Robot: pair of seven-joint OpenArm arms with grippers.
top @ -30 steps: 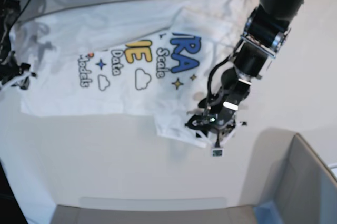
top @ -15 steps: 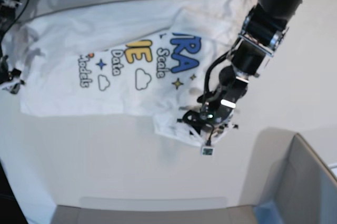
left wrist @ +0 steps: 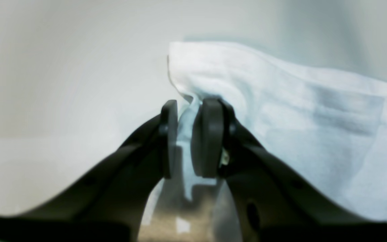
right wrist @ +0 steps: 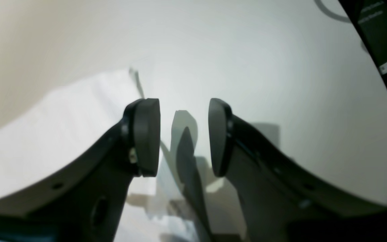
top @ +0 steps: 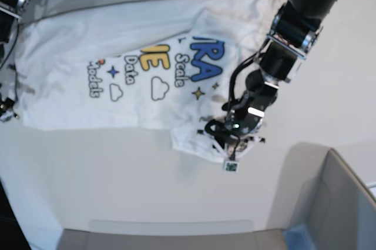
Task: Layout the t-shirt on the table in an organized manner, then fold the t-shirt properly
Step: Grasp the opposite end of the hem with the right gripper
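Observation:
The white t-shirt [top: 117,38] lies spread on the table [top: 147,173], print up, with a folded flap at its lower right. My left gripper [top: 220,135] sits on that flap's edge. In the left wrist view its pads [left wrist: 210,134] stand part open around a raised fold of the t-shirt [left wrist: 297,117]. My right gripper [right wrist: 184,134] hovers open over the bare table [right wrist: 247,67], nothing between its fingers, and the t-shirt's edge [right wrist: 45,127] lies just to its left. In the base view it barely shows at the left edge [top: 4,109].
A grey box [top: 341,203] stands at the table's lower right corner. Black gear and cables [top: 9,3] sit off the upper left edge. A dark device [right wrist: 381,33] stands past the table's curved rim in the right wrist view.
My left gripper slid left onto the flap's edge and its jaws narrowed around the cloth. The right gripper drifted down along the left edge, away from the shirt.

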